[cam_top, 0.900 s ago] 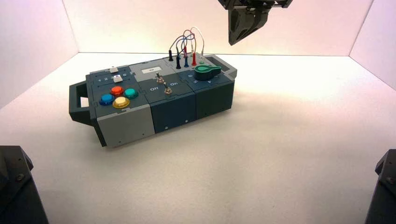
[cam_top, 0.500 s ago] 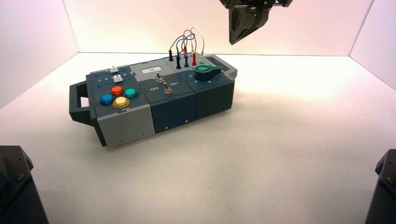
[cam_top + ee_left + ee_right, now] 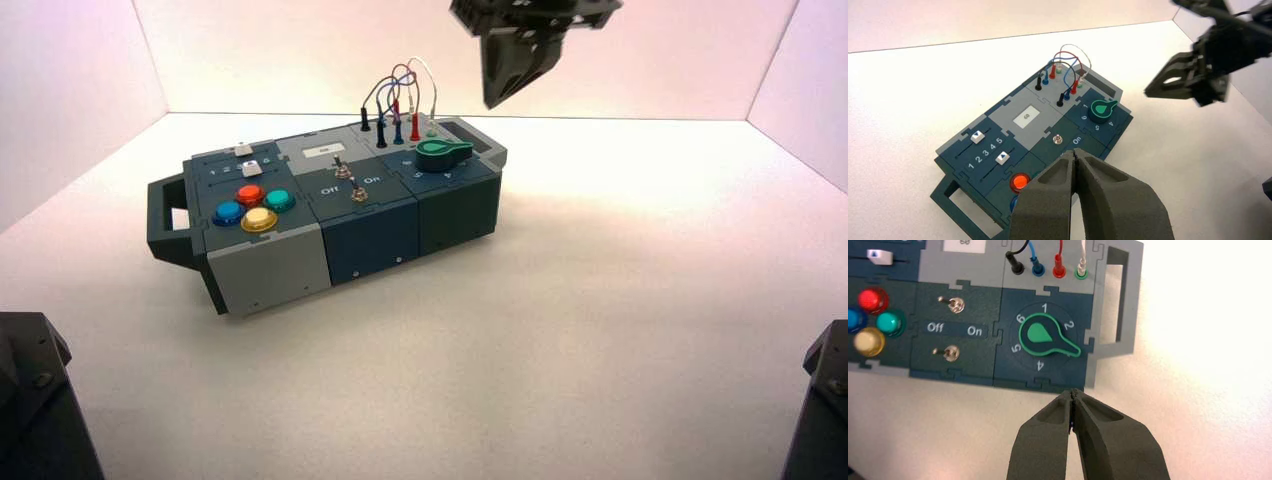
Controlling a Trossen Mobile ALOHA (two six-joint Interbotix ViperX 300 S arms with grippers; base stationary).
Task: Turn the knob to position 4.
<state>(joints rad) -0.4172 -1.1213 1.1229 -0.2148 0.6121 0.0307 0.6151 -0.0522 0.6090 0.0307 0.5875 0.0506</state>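
Observation:
The green knob (image 3: 443,153) sits at the right end of the box (image 3: 270,265), in front of the wire plugs. In the right wrist view the knob (image 3: 1045,337) has its pointer lobe between the marks 2 and 4. My right gripper (image 3: 493,98) hangs high above the box near the knob, shut and empty; its tips (image 3: 1073,392) are over the box's near edge below the mark 4. It also shows in the left wrist view (image 3: 1149,93). My left gripper (image 3: 1075,154) is shut and empty, high over the button end, out of the high view.
On the box are red (image 3: 250,193), teal (image 3: 279,199), blue (image 3: 228,212) and yellow (image 3: 259,218) push-buttons, two sliders (image 3: 978,136), two metal toggle switches (image 3: 952,353) marked Off and On, and looped wires (image 3: 405,90). Handles stick out at both ends. White walls enclose the table.
My right gripper has shifted a little to the left and turned slightly above the box. The knob and the box have not moved.

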